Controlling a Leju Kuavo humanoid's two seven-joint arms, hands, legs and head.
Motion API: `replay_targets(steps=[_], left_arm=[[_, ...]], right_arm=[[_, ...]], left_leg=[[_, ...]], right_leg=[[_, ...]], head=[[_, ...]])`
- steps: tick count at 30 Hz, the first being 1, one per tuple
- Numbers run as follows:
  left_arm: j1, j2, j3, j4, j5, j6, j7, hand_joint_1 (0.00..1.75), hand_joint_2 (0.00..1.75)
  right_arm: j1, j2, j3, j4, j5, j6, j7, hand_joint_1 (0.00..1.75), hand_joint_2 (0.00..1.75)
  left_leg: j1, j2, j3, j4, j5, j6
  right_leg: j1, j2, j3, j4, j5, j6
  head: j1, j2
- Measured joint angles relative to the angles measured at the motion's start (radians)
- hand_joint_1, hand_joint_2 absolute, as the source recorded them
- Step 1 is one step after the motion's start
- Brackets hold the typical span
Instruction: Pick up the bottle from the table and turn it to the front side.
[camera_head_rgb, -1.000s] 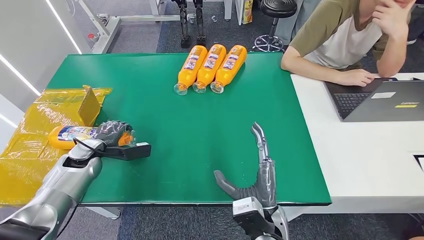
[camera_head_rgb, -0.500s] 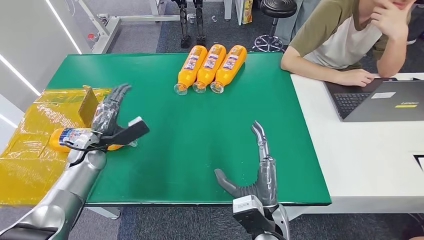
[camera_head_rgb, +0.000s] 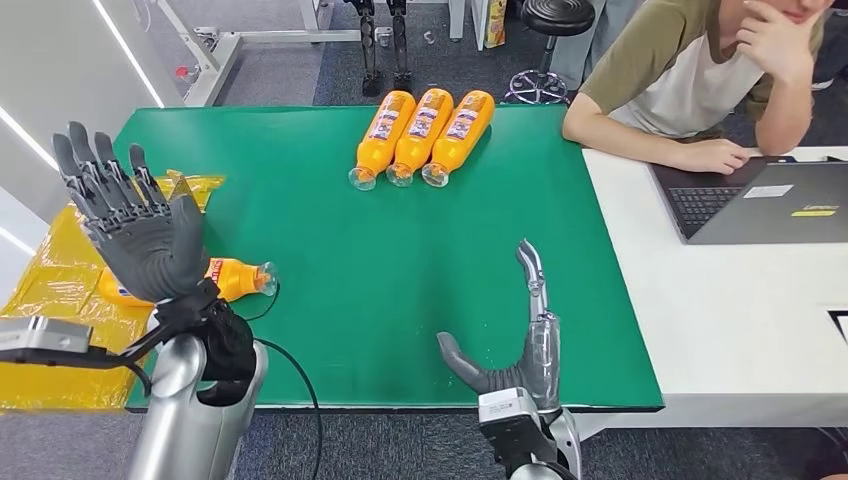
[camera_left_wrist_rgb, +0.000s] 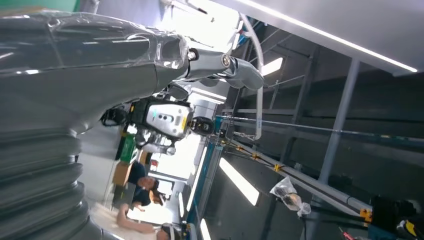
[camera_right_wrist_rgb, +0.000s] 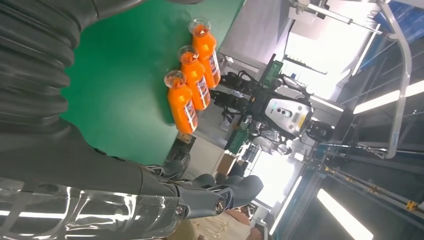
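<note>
Two silver arms rise from the near edge of the green-covered worktop (camera_head_rgb: 400, 250): the right hand (camera_head_rgb: 510, 335) stands well above the front of the green mat, its dark fingers (camera_head_rgb: 531, 270) stretched straight forward and the thumb splayed aside, holding nothing, while the left hand (camera_head_rgb: 135, 225) is raised high at the left with its palm facing back and its fingers (camera_head_rgb: 95, 165) fanned wide apart, also empty. Just behind that raised hand lies the task's orange plastic bottle with a clear cap (camera_head_rgb: 235, 278), on its side at the left edge of the worktop, cap pointing toward the middle of the mat, its body partly on the crinkled yellow plastic sheet (camera_head_rgb: 60, 280) and partly hidden by the hand; the hand is not touching it. Farther back, near the far edge, three more orange bottles with printed labels (camera_head_rgb: 422, 132) lie side by side, touching, caps toward the robot. Beyond on the right, a person in an olive and white shirt (camera_head_rgb: 690, 70) leans on a white desk (camera_head_rgb: 720, 320) beside a dark open laptop (camera_head_rgb: 760, 198)
</note>
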Motion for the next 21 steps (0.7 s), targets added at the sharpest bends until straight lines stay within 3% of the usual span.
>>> replay_targets(steps=[9, 21], left_arm=[[0.137, -0.057, -0.063, -0.063, -0.203, -0.051, 0.063, 0.0, 1.75], [0.168, -0.078, -0.063, -0.096, -0.218, -0.091, 0.082, 0.0, 1.75]], right_arm=[[0.051, -0.003, 0.0, -0.021, -0.031, -0.015, -0.027, 0.0, 1.75], [0.105, -0.023, 0.005, -0.043, -0.065, -0.089, -0.029, 0.0, 1.75]], left_leg=[[0.0, 0.0, 0.0, 0.0, 0.0, 0.0], [0.0, 0.0, 0.0, 0.0, 0.0, 0.0]], right_leg=[[0.0, 0.0, 0.0, 0.0, -0.001, 0.001], [0.0, 0.0, 0.0, 0.0, -0.001, 0.001]], head=[[0.0, 0.0], [0.0, 0.0]])
